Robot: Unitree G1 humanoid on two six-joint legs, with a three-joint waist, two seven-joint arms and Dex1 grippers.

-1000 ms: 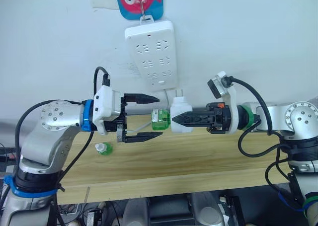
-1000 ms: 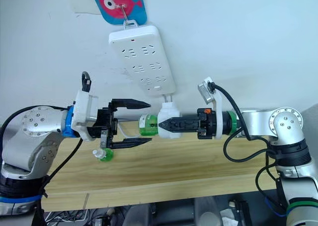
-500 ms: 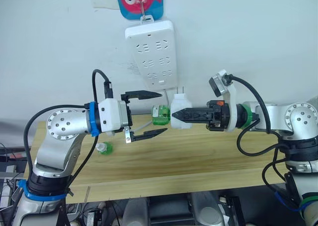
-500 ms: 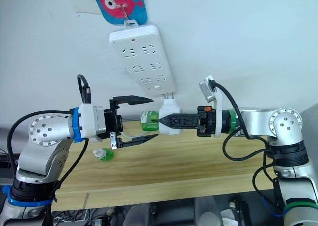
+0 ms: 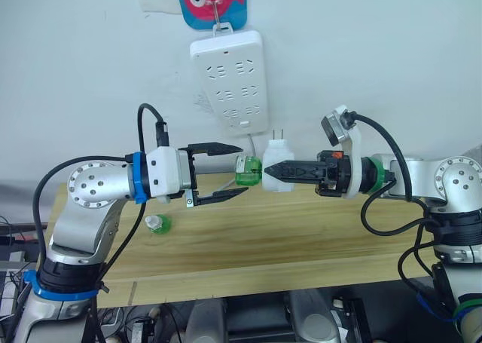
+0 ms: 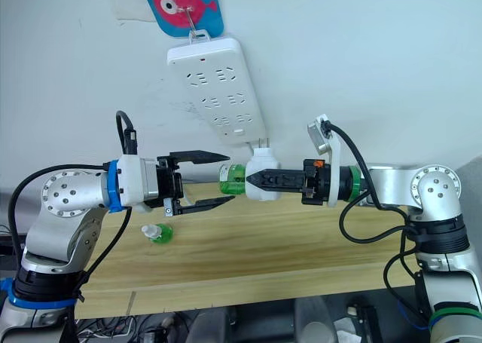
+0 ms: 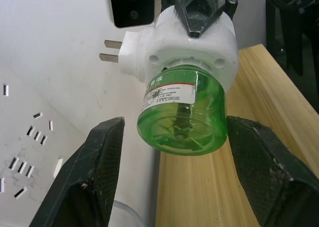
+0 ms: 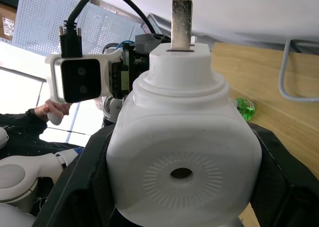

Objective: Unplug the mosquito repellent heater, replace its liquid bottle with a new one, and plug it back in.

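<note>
So my right claw [image 5: 265, 169] clamps the rounded white plastic heater [image 5: 276, 169], presenting its translucent green bottle [image 7: 185, 111] between my left claw's [image 5: 242, 169] spread fingers [image 7: 97, 169] for unscrewing.

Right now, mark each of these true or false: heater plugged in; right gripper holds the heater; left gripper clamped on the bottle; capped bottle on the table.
1. The heater is plugged into the power strip. False: it is held below it, prongs bare.
2. The right gripper grips the heater. True.
3. The left gripper is shut on the green bottle. False: its fingers stand open on either side.
4. The capped bottle rests on the table. True.
</note>
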